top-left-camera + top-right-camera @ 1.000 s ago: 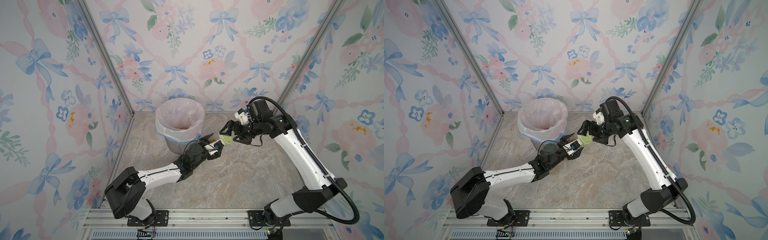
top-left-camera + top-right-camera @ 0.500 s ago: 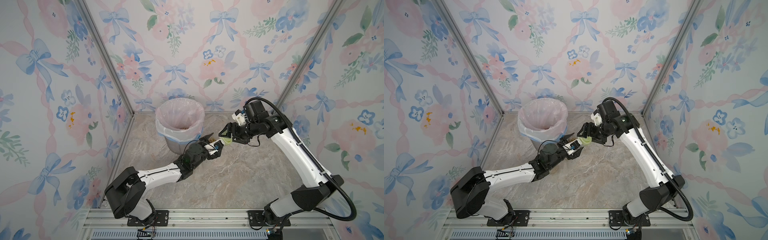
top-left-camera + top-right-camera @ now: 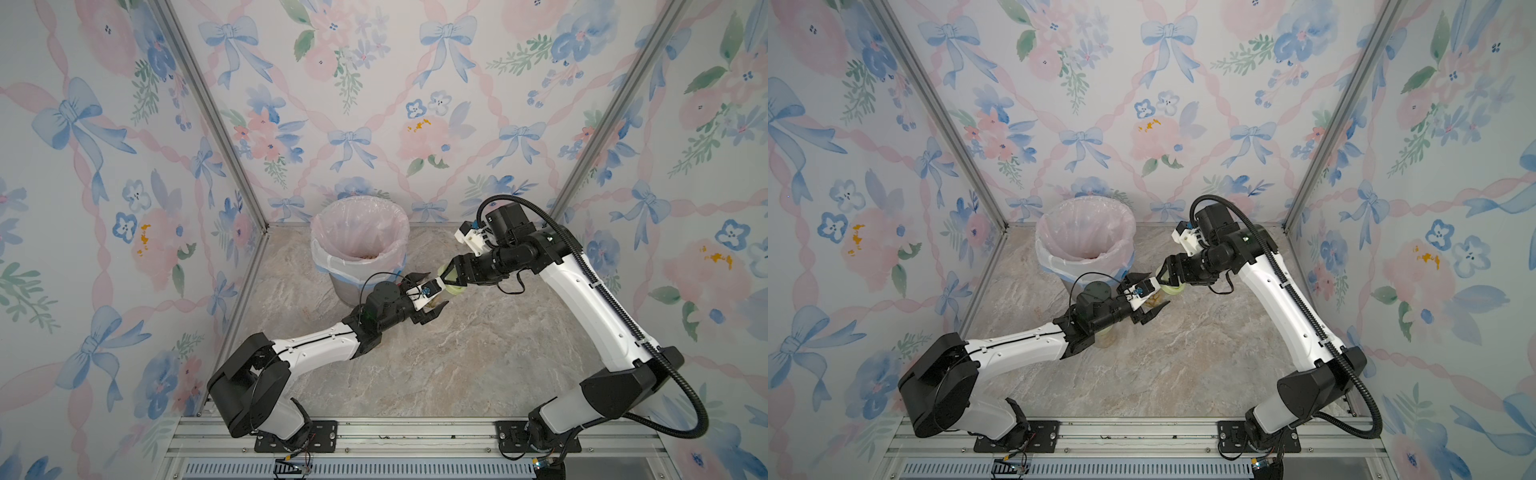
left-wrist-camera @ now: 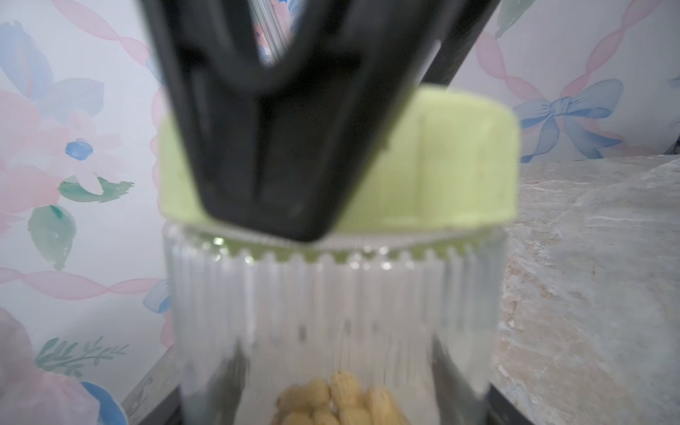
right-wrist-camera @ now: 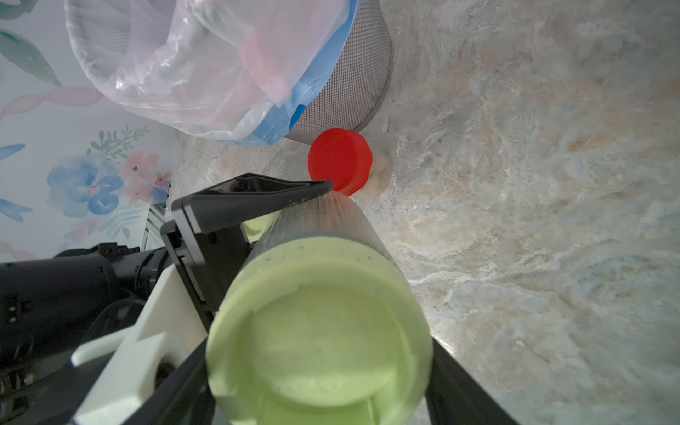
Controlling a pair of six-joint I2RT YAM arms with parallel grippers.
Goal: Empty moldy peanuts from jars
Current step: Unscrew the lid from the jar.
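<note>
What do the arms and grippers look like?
The left arm and right arm have white shells and black joints. The left gripper and right gripper have black tapered fingers and white camera mounts. A black ribbed hose runs along the right arm.

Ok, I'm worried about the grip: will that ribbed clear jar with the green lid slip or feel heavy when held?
Probably light: the jar shows peanuts only at the end away from its lid. The ribbed wall likely gives the left gripper purchase, so slipping seems unlikely. It looks rigid, not squashy.
</note>
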